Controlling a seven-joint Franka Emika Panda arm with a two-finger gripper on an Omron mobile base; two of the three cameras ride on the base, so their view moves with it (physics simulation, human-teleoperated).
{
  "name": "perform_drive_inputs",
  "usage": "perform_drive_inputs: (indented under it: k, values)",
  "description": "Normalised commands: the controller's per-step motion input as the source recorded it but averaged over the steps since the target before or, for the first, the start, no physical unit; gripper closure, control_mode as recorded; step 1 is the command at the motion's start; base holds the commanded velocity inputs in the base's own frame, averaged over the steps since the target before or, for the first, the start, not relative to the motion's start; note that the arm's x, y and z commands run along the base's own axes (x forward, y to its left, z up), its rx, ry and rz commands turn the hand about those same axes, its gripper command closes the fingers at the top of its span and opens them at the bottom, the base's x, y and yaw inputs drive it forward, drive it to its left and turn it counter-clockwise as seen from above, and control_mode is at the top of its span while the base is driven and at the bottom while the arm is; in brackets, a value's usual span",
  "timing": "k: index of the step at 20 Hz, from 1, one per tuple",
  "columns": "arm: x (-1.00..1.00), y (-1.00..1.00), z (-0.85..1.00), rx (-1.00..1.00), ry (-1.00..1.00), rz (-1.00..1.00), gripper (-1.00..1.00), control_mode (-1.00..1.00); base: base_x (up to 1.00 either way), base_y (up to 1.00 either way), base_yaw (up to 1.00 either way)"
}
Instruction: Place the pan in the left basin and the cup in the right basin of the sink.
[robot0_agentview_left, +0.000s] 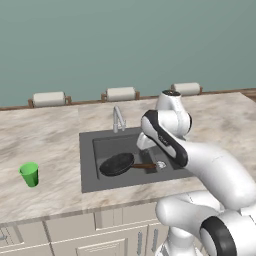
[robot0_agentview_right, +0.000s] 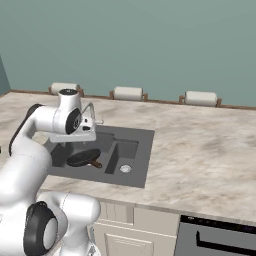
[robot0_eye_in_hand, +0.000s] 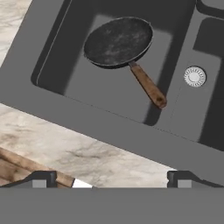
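Observation:
The black pan (robot0_agentview_left: 117, 164) lies tilted in the wider left basin (robot0_eye_in_hand: 109, 98) of the dark grey sink (robot0_agentview_left: 87, 160). Its brown handle (robot0_eye_in_hand: 148, 86) points toward the divider beside the narrower right basin (robot0_agentview_right: 126, 155), which holds a silver drain (robot0_eye_in_hand: 194, 76). The green cup (robot0_agentview_left: 30, 174) stands upright on the marble counter, left of the sink. My gripper (robot0_eye_in_hand: 111, 180) hovers above the sink's front rim, looking down at the pan (robot0_eye_in_hand: 118, 41). It is open, and nothing is between its fingertips (robot0_eye_in_hand: 41, 179).
A curved silver faucet (robot0_agentview_left: 118, 119) rises behind the sink. Three white rolls on wooden holders (robot0_agentview_left: 121, 93) line the back of the counter (robot0_agentview_right: 200, 145). Cabinet fronts (robot0_agentview_left: 75, 235) run below the counter edge. My arm covers part of the right basin in the left base view.

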Motion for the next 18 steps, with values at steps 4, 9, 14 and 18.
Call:
perform_drive_inputs:
  k: [4, 9, 14, 18]
  values:
    - [-0.18, -0.07, 0.22, 0.00, 0.00, -0.07, -1.00, -1.00, 0.00, 0.00, 0.00]
    - [-0.13, -0.10, 0.24, 0.00, 0.00, -0.10, -1.00, -1.00, 0.00, 0.00, 0.00]
    - [-0.19, -0.17, 0.17, 0.00, 0.00, -0.07, -1.00, -1.00, 0.00, 0.00, 0.00]
    - [-0.26, -0.18, 0.09, 0.00, 0.00, -0.05, -1.00, -1.00, 0.00, 0.00, 0.00]
